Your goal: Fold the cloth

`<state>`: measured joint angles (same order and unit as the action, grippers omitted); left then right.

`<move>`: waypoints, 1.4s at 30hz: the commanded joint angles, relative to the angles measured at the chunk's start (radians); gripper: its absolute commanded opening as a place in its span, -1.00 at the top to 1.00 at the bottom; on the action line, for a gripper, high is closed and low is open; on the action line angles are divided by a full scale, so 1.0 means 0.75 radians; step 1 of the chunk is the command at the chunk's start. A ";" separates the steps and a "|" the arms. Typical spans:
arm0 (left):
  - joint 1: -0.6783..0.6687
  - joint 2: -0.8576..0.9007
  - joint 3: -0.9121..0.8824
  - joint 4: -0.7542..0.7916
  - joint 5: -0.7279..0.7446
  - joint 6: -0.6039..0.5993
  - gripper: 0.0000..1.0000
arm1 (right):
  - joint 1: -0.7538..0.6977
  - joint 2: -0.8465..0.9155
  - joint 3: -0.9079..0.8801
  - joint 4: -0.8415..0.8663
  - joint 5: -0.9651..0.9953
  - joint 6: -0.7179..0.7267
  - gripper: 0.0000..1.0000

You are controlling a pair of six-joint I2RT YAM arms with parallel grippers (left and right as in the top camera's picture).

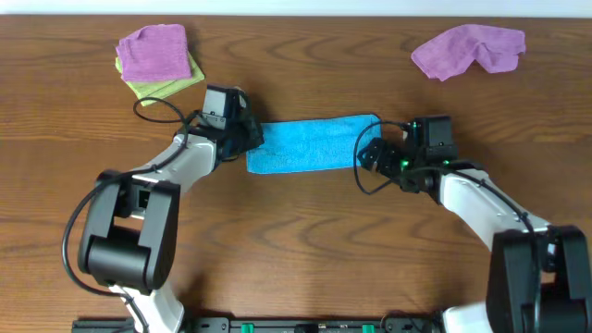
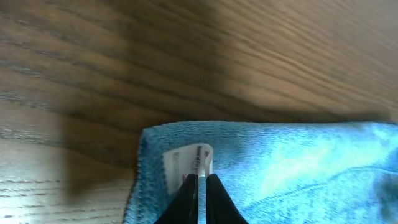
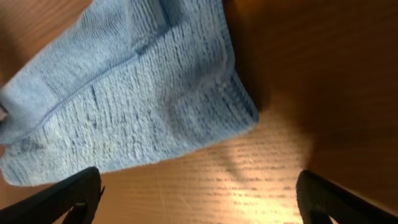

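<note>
A blue cloth (image 1: 310,144) lies as a folded strip across the middle of the wooden table. My left gripper (image 1: 248,135) is at its left end and is shut on the cloth's edge beside a white label (image 2: 188,159); the pinched blue edge shows between the fingertips (image 2: 200,180). My right gripper (image 1: 370,153) is at the cloth's right end, open and empty, its fingers (image 3: 196,190) spread over bare wood just off the cloth's corner (image 3: 239,109).
A purple cloth on a green one (image 1: 157,57) sits folded at the back left. A crumpled purple cloth (image 1: 467,48) lies at the back right. Cables loop near both wrists.
</note>
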<state>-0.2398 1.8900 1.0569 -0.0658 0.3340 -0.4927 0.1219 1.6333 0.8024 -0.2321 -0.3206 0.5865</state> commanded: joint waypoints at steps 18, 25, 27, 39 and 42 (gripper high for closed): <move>-0.004 0.113 0.017 0.003 -0.040 0.008 0.88 | 0.040 0.373 -0.009 0.440 -0.098 0.187 -0.67; -0.004 0.113 0.017 -0.009 -0.040 0.008 0.88 | 0.051 0.447 -0.009 0.549 -0.078 0.183 0.35; -0.004 0.113 0.017 -0.011 -0.040 0.008 0.88 | 0.051 0.447 -0.009 0.588 -0.077 0.136 0.74; -0.003 0.112 0.065 -0.081 -0.034 0.031 0.88 | 0.064 0.237 0.001 0.657 -0.098 -0.142 0.97; -0.003 0.112 0.110 -0.121 -0.041 0.041 0.88 | 0.095 0.118 0.001 0.570 -0.046 -0.191 0.97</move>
<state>-0.2398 1.9491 1.1023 -0.1360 0.3256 -0.4885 0.1654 1.8065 0.8062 0.2131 -0.3870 0.5159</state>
